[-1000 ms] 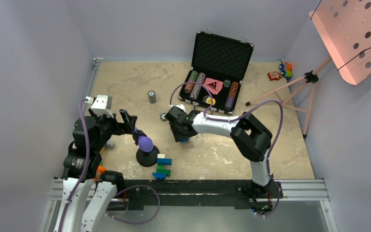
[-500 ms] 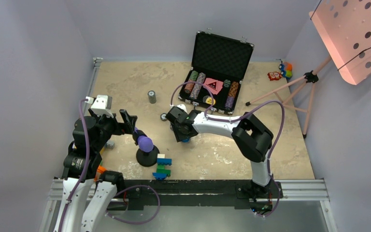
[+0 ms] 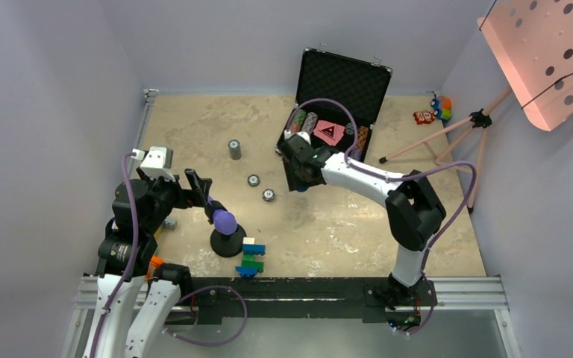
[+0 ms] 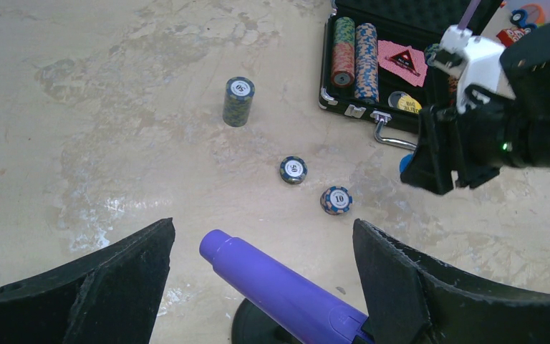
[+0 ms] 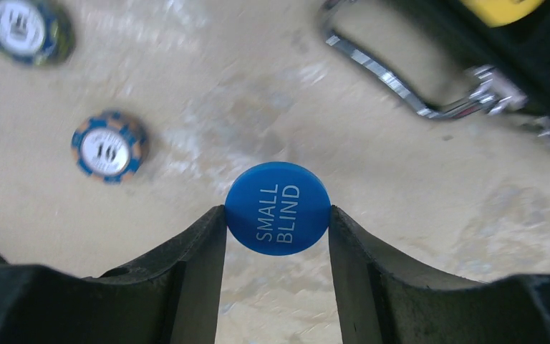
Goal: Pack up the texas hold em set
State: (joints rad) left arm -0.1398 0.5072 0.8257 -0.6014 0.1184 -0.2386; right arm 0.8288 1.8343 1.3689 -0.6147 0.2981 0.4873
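Partly packed: right fingers [image 5: 186, 287] pinch the blue button [image 5: 277, 208] beside the case [image 3: 343, 78]; chips [image 3: 268, 195] near it lie loose; left fingers [image 4: 100, 287] spread.

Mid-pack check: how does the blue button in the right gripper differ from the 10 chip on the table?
The blue button is plain blue, lettered SMALL BLIND; the 10 chip has orange and blue edge stripes around a white centre. The button is pinched at its rim by the right gripper, while the chip lies loose and flat on the table. Both are round discs, outside the case.
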